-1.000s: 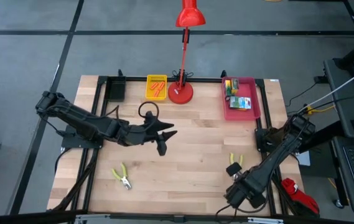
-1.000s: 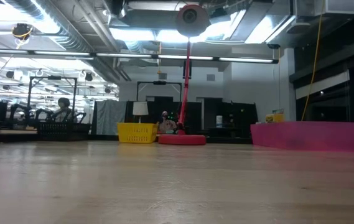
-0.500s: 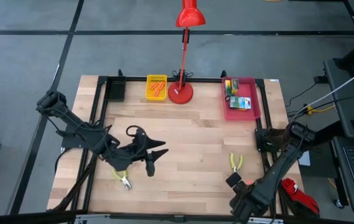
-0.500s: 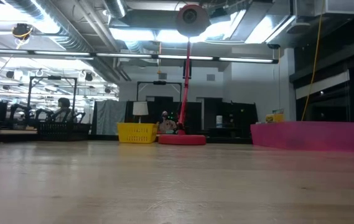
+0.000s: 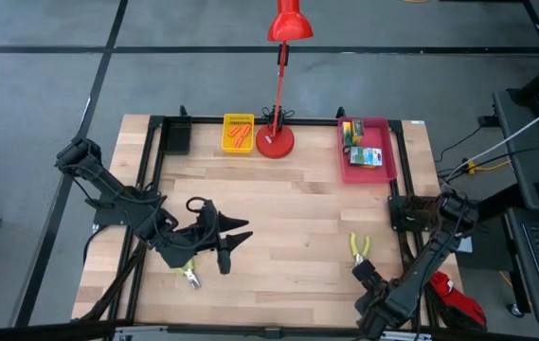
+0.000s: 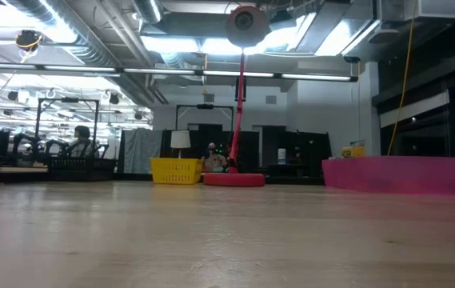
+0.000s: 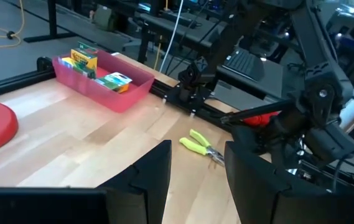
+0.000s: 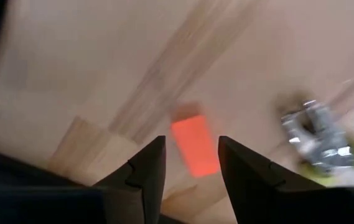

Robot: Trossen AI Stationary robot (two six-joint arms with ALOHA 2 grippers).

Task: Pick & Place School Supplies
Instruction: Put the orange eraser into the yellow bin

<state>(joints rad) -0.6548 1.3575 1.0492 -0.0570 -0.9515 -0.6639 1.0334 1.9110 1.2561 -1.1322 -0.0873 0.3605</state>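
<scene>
**Q:** Wooden table [image 5: 297, 204], near edge: why is your right gripper [image 8: 190, 143] spread?

**A:** My parted fingers bracket the orange piece [image 8: 196, 154] (pliers [image 8: 316, 134] just beside), probably to pinch it. My left gripper [image 5: 229, 248] hovers, also parted.

No text, label, brand, number or sign is legible in any view. The printing on the crayon boxes [image 7: 86, 57] in the pink tray [image 7: 124, 97], at about 1 o'clock on the surface [image 5: 288, 213], is too small to read.
</scene>
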